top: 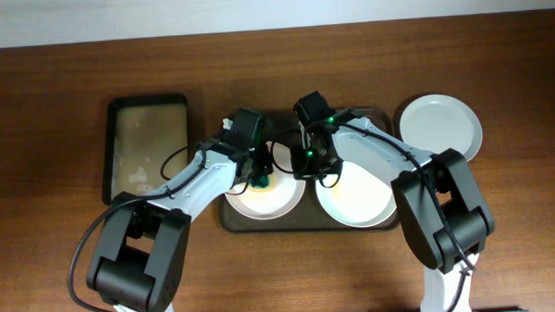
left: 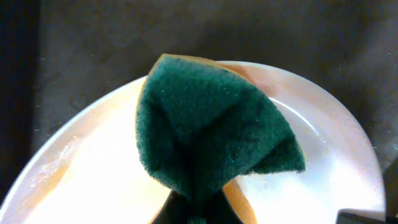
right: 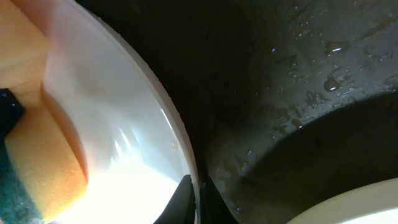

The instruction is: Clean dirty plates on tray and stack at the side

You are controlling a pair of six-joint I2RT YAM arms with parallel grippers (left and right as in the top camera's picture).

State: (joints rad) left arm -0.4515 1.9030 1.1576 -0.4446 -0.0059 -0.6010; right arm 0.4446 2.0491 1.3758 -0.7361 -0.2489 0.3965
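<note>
the left pincer (top: 258, 171) is pinching a green sponge (left: 211, 143) on one plate (top: 261, 203) in the tray (top: 309, 222). the right pincer (right: 189, 199) nips that plate's rim. a second plate (top: 358, 204) sits beside it, and a third plate (top: 440, 124) rests on the counter (top: 54, 108).

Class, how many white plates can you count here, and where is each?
3. The left plate and the right plate lie side by side on the brown tray, each partly covered. The third plate sits on the table, right of the tray. No others show.

Wooden table (top: 43, 62) bears brown tray (top: 298, 227), black tray (top: 107, 153), seemingly one plate (top: 440, 127).
</note>
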